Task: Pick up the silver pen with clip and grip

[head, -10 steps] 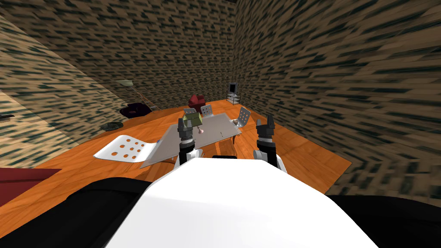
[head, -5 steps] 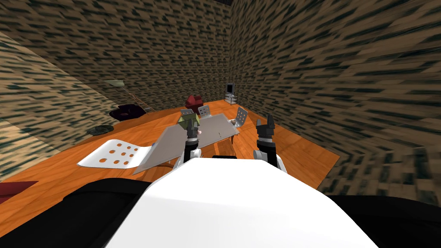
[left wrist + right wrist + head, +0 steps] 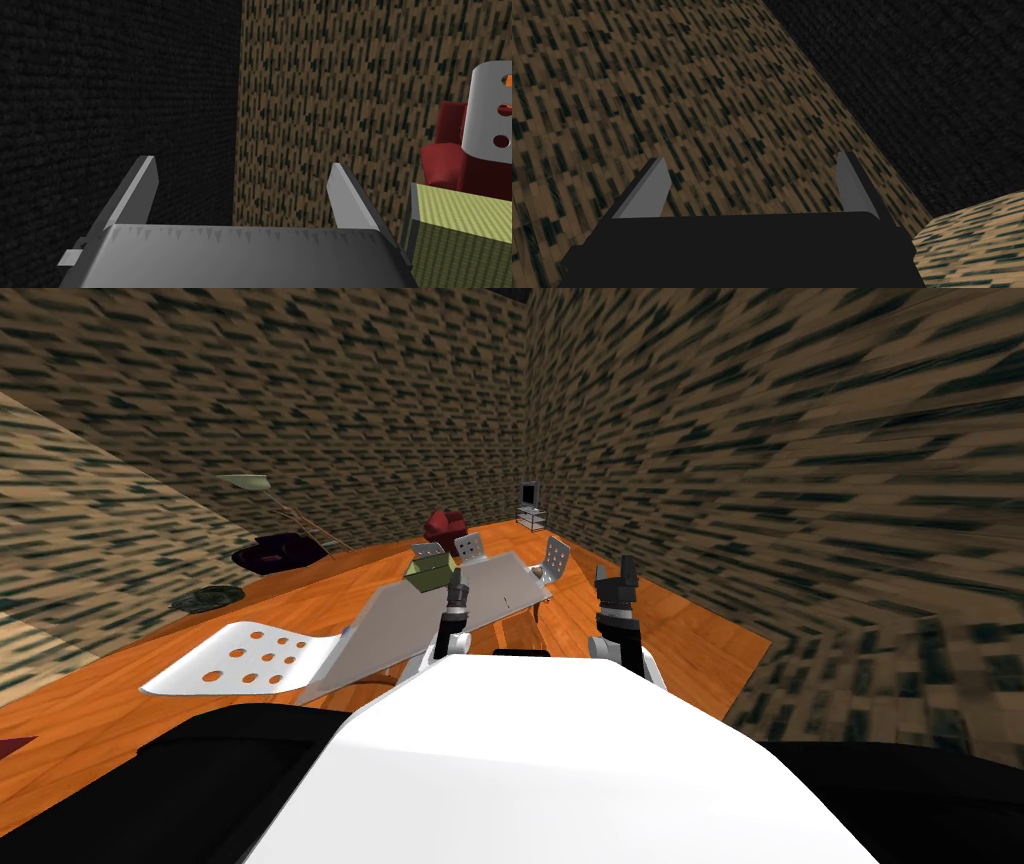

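Observation:
A grey table [image 3: 400, 623] stands just ahead of me on the orange floor. A thin dark mark [image 3: 507, 603] lies near its right edge, too small to name as the pen. My left gripper [image 3: 457, 576] is raised over the table's middle. In the left wrist view it [image 3: 242, 187] is open and holds nothing, with a yellow-green box [image 3: 460, 225] close beside one finger. That box [image 3: 427, 573] sits at the table's far end. To the right of the table my right gripper [image 3: 624, 565] is held up, and the right wrist view shows it [image 3: 754, 187] open and empty.
A white perforated chair [image 3: 240, 656] stands at the table's near left, and three more [image 3: 555, 558] ring the far end. Behind are a red armchair [image 3: 443, 526], a small stand with a dark screen [image 3: 529, 510], a dark beanbag [image 3: 275, 553] and a floor lamp [image 3: 245, 481].
The whole scene has slid left, so I have turned to the right. My left forearm has swung inward over the table and now hides a small pink thing seen earlier beside the box.

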Controlling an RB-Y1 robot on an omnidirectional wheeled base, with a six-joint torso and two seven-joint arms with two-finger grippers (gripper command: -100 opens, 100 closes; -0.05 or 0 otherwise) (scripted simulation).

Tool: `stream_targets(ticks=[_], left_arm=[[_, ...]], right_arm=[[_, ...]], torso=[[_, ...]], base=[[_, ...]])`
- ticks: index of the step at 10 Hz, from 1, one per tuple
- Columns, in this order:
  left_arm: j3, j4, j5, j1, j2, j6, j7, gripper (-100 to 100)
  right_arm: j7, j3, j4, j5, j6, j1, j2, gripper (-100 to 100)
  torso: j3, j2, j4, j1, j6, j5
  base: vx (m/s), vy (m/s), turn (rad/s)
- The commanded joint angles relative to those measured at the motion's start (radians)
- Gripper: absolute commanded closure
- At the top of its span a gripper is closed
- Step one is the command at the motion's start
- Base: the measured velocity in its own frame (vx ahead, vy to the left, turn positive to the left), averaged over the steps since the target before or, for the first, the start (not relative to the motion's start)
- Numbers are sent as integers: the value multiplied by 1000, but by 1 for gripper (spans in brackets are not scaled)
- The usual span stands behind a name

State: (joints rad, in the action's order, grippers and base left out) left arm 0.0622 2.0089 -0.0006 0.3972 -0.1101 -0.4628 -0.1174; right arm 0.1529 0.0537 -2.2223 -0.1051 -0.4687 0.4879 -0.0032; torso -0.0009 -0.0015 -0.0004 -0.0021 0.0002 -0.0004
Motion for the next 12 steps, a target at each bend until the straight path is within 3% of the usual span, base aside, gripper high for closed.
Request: stream_targets(ticks=[1, 3, 7, 8, 12], left_arm=[[3, -39, 3, -12, -12, 8, 2, -100], [18, -84, 3, -33, -28, 38, -2, -100], [70, -226, 3, -105, -78, 135, -14, -100], [70, -232, 3, -105, -78, 135, -14, -100], [127, -388, 2, -185, -127, 241, -26, -100]], right_arm=[[0, 0, 0, 0, 0, 0, 0, 0], [0, 0, 0, 0, 0, 0, 0, 0], [0, 0, 0, 0, 0, 0, 0, 0], [0, 0, 0, 0, 0, 0, 0, 0], [0, 0, 0, 0, 0, 0, 0, 0]], torso=[[0, 0, 0, 0, 0, 0], [0, 0, 0, 1, 0, 0], [0, 0, 0, 0, 0, 0], [0, 0, 0, -1, 0, 0], [0, -1, 0, 0, -1, 0]], base=[[15, -23, -48], [17, -21, -67], [25, -34, -104], [22, -25, -47], [32, -34, -102]])
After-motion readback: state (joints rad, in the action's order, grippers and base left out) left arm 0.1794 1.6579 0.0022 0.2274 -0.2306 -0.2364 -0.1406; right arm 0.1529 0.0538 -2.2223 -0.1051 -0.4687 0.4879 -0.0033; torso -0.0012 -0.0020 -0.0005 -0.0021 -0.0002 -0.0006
